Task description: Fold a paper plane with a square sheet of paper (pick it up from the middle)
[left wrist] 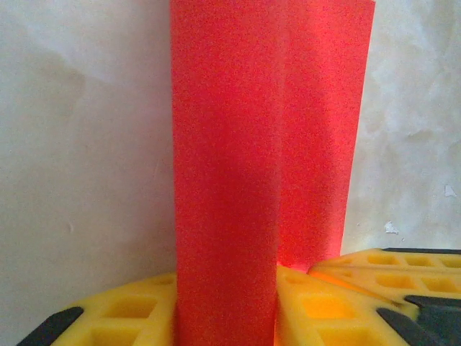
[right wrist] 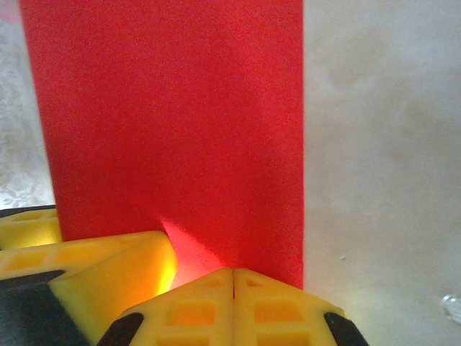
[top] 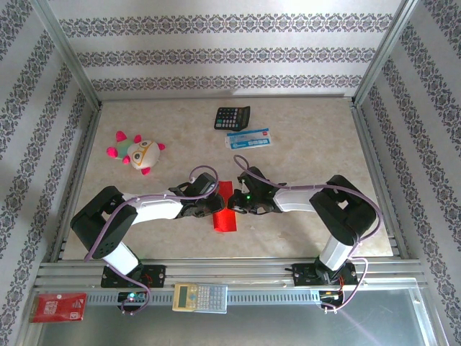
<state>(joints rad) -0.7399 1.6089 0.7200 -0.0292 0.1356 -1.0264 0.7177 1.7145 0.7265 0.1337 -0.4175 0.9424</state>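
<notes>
Two grippers of mine meet at the centre of the top view. My right gripper (top: 236,205) has its yellow fingers (right wrist: 216,310) pressed together with no gap, tips set against the near edge of the square sheet of paper (top: 225,218). Whether a layer is nipped between them I cannot tell. My left gripper (top: 210,205) faces it from the left; its fingers (left wrist: 122,317) stand partly apart at the bottom of the left wrist view, and a raised red band runs down between them. Whether they pinch that band or merely flank it I cannot tell. The sheet lies on the pale table (top: 310,166) just below the frame's centre, between the two gripper heads. It is folded to a long narrow strip rather than a flat square, with one layer lifted along its length. My reading: a lengthwise fold is in hand and the pointed plane is some way off. The next move calls for one gripper to pin an end while the other presses along the crease, edges kept in line so the thin paper does not skew or buckle.
</notes>
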